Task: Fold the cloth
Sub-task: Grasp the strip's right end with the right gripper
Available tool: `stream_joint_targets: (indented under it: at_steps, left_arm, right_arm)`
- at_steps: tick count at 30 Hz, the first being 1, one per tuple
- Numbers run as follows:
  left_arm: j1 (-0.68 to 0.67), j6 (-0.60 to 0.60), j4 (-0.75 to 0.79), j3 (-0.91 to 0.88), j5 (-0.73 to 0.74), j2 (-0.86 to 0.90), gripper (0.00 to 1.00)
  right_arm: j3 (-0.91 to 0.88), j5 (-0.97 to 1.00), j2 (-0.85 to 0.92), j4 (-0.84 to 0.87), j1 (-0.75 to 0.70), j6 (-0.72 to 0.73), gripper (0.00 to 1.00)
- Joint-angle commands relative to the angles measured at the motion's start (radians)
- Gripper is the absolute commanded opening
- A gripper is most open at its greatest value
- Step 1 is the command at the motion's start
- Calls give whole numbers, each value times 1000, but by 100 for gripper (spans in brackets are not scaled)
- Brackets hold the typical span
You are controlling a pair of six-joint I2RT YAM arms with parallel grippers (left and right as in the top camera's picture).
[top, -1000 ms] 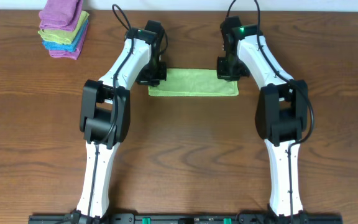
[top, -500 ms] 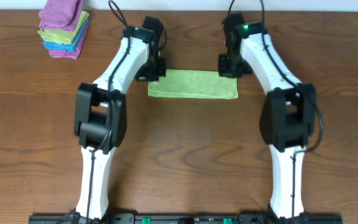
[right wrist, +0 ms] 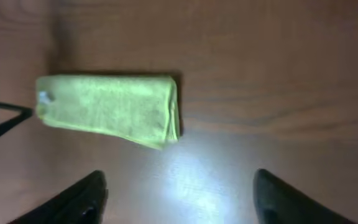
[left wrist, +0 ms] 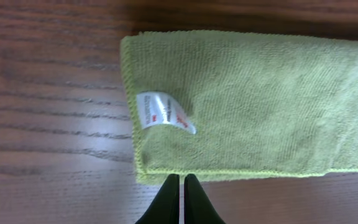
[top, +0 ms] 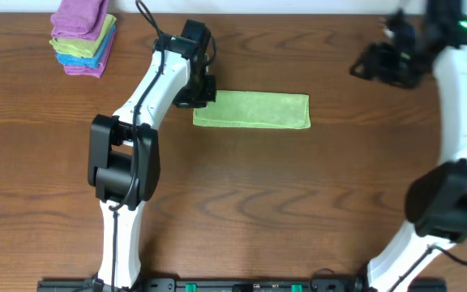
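Note:
The lime-green cloth (top: 251, 109) lies folded into a long strip on the wooden table (top: 242, 195). In the left wrist view its left end (left wrist: 247, 106) fills the frame, with a small white tag (left wrist: 165, 112) facing up. My left gripper (top: 199, 99) is at that end, shut, its tips (left wrist: 178, 182) just at the strip's near edge with nothing between them. My right gripper (top: 365, 66) hangs well off to the right of the cloth, open and empty. Its fingers (right wrist: 73, 199) stand wide apart above bare wood, and the cloth (right wrist: 107, 109) lies beyond them.
A stack of folded purple, green and blue cloths (top: 83, 36) sits at the table's far left corner. The table's far edge runs close behind both grippers.
My right gripper has opened, left the cloth's right end and swung away to the far right. The left gripper stays shut at the left end, hardly moved.

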Motion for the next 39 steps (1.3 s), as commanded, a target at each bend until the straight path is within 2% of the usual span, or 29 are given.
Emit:
stream_joint_targets:
  at_steps: [1, 3, 6, 12, 19, 24, 39]
  left_arm:
    - [-9, 7, 43, -39, 39, 6, 6]
    - [-10, 7, 82, -74, 71, 7, 6]
    - [-10, 7, 93, -84, 69, 7, 6]
    - [-10, 24, 93, -90, 64, 7, 6]
    - [-9, 30, 108, -97, 1, 7, 6]
    - [-10, 37, 185, -118, -90, 7, 6]
    - [-10, 52, 217, -163, -114, 37, 6]
  right_arm:
    - [-192, -364, 9, 77, -34, -106, 87]
    - [-349, -437, 9, 201, -20, -105, 92]
    - [-467, -470, 9, 363, 10, -35, 99]
    - [-561, -382, 10, 579, 77, 85, 99]
    - [-562, -281, 10, 657, 122, 136, 99]
    - [-562, -271, 31, 664, 128, 145, 99]
    - [-562, -294, 177, 691, 134, 192, 99]
